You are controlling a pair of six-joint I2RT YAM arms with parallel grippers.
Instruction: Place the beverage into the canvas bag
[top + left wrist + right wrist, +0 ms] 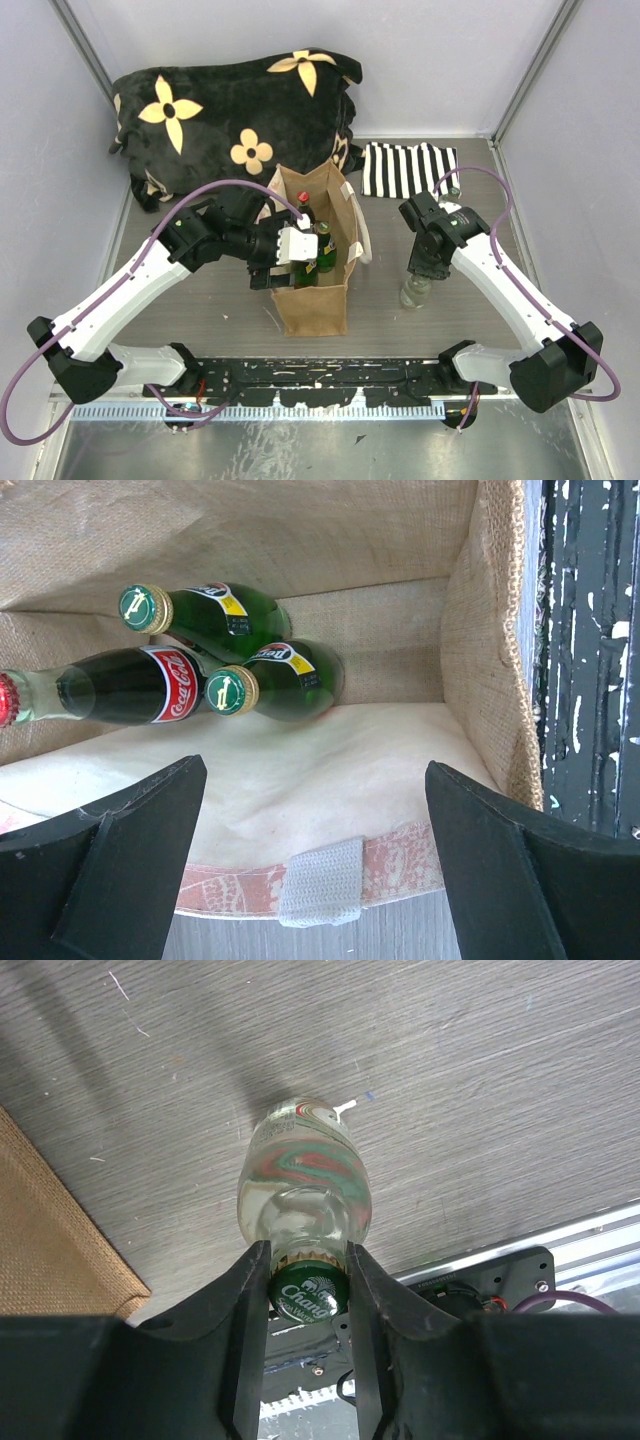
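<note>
A grey wood-grain table [385, 325] sits boxed in by pale walls [430, 60], metal posts [88, 50] at the far corners.

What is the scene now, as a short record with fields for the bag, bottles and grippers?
canvas bag: upright on table, mouth open
inside bag: two green bottles, one Coca-Cola bottle
clear bottle: upright on table, right of bag
left gripper: open, at bag's mouth
right gripper: closed on clear bottle's cap
</note>
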